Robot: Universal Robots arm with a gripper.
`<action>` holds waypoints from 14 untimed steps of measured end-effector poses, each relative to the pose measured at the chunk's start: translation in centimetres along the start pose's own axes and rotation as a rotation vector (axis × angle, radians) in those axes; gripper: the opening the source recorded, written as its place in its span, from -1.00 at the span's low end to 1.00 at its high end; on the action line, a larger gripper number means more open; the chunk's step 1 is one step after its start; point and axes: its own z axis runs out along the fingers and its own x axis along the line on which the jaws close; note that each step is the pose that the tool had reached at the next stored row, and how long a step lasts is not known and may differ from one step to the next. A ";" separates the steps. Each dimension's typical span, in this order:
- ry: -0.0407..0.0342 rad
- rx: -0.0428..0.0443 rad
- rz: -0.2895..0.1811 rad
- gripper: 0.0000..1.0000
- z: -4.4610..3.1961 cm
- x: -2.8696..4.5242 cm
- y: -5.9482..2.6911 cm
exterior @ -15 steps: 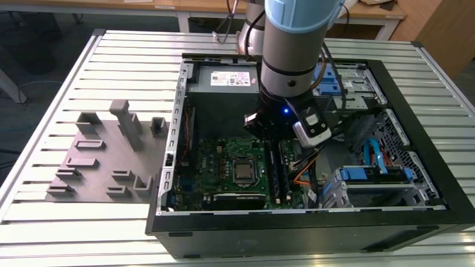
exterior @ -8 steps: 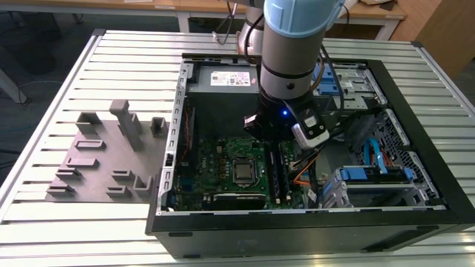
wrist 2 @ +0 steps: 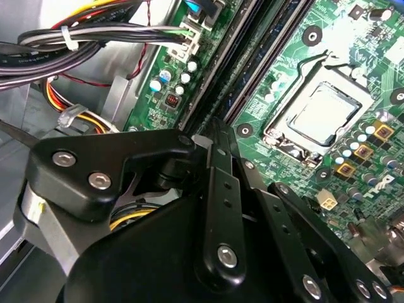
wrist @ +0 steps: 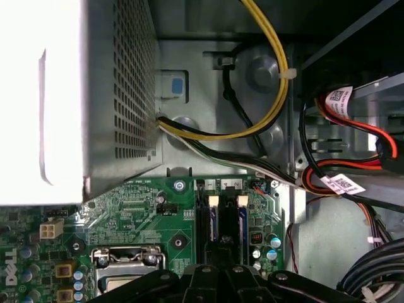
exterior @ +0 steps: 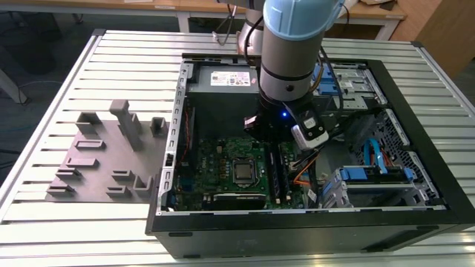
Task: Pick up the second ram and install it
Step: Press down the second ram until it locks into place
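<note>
Gripper [wrist 2: 218, 136], clenched, presses 1 of 2 seated ram sticks [wrist: 242, 218] on motherboard [wrist: 136, 211].

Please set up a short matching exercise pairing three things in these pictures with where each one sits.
Things:
1. grey moulded parts tray
2. silver square processor socket
3. black robot pincer

Places:
A. middle of the green motherboard
B. above the dark memory slots
C. on the slatted table, outside the case, at the exterior view's left

Pairs: 1-C, 2-A, 3-B

2nd ram [wrist: 241, 218]: dark blue stick, seated upright in mobo slot beside first.
</note>
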 end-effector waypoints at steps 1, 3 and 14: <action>-0.0008 -0.0029 0.000 -0.85 -0.18 -0.02 0.03; -0.0003 -0.0019 0.000 -0.85 -0.85 -0.05 0.01; -0.0002 -0.0016 0.000 -0.85 -1.12 -0.15 -3.90</action>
